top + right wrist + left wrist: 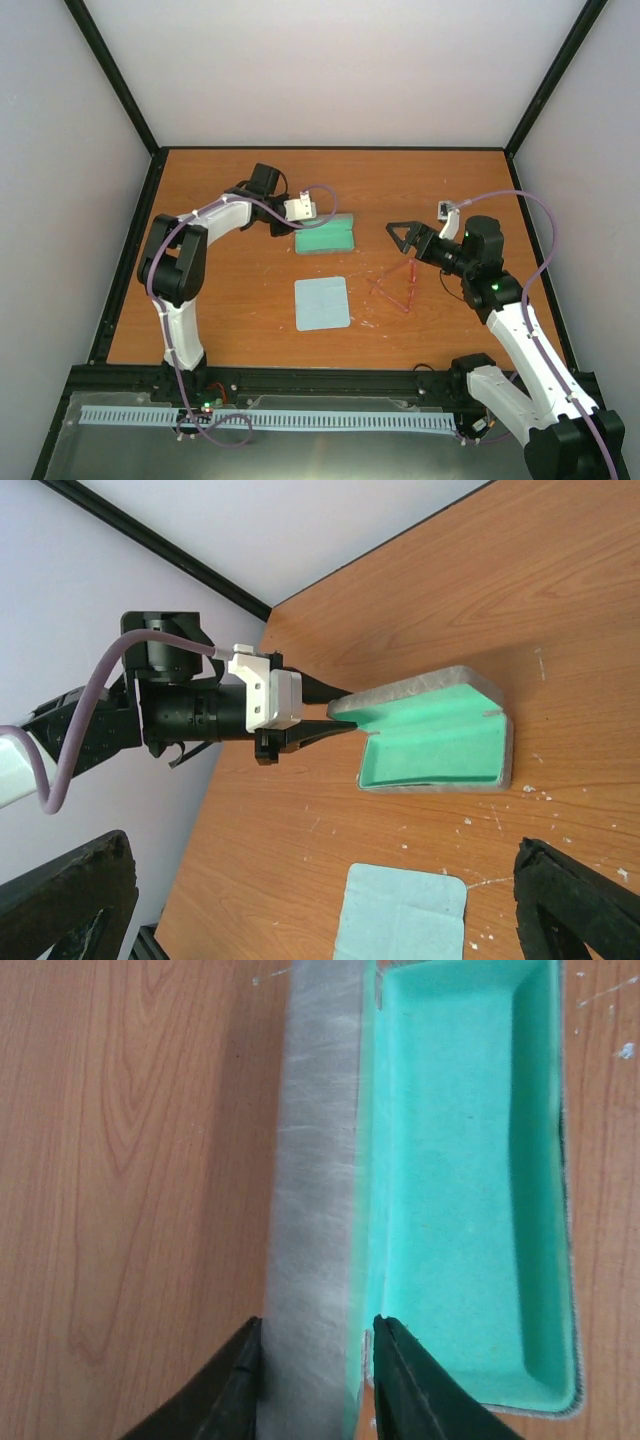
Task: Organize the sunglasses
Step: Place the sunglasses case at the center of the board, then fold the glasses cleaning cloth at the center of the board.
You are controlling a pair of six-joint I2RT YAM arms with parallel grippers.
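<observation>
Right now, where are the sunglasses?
In the top view the sunglasses lie on the table, right of the blue cloth and just nearer the arm bases than the open right gripper; neither wrist view shows them.

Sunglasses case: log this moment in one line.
left fingers: opening around case lid; right fingers: open, empty; sunglasses: on table, outside case

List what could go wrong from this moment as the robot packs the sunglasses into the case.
1. The left end effector pinches only one end of the lid. If it slips, the lid could fall shut over the case.
2. The sunglasses are thin wire lying flat. The open right end effector may miss them, or bend them when it closes.
</observation>
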